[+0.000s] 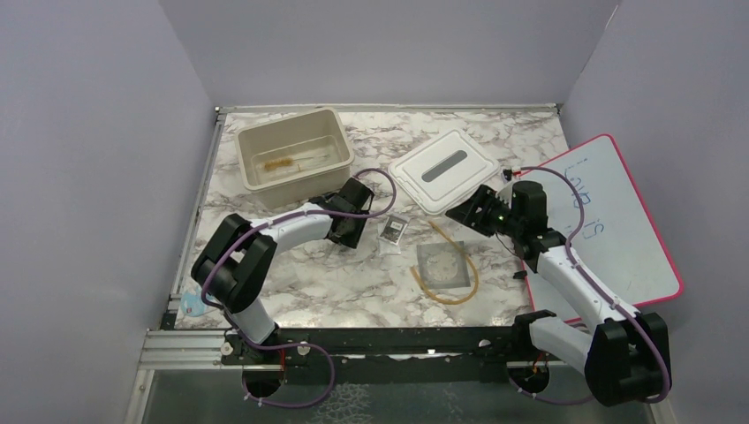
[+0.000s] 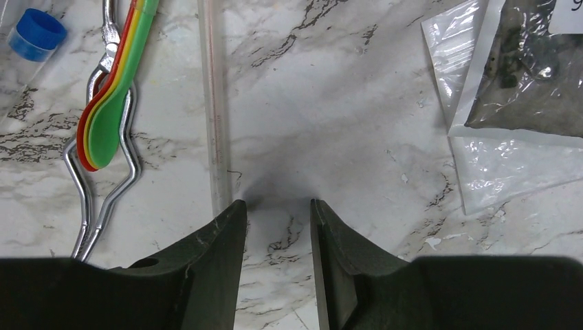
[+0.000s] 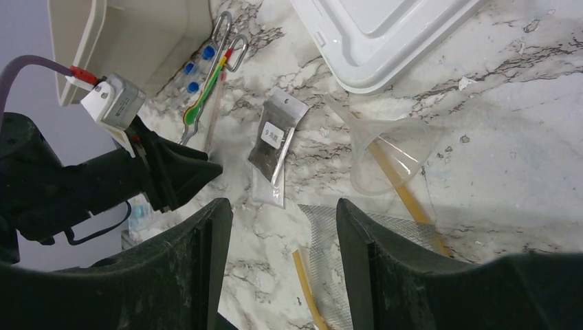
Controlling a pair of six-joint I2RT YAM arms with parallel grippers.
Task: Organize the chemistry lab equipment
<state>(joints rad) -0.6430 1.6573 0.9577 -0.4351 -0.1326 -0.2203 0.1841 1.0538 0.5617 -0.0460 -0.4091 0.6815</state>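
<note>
Left fingers: apart, nothing between them.
Glass tube: on the tabletop, running toward 12 o'clock, near end just outside the 9 o'clock finger.
Right fingers: apart, empty.
Advice: shift toward 9 o'clock to straddle the tube before closing, stopping short of the tongs.

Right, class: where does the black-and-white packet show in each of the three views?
Top external: packet mid-table, just right of the left gripper.
Left wrist: top right corner.
Right wrist: centre.
Shared landmark: the left gripper, beside it in all three.
</note>
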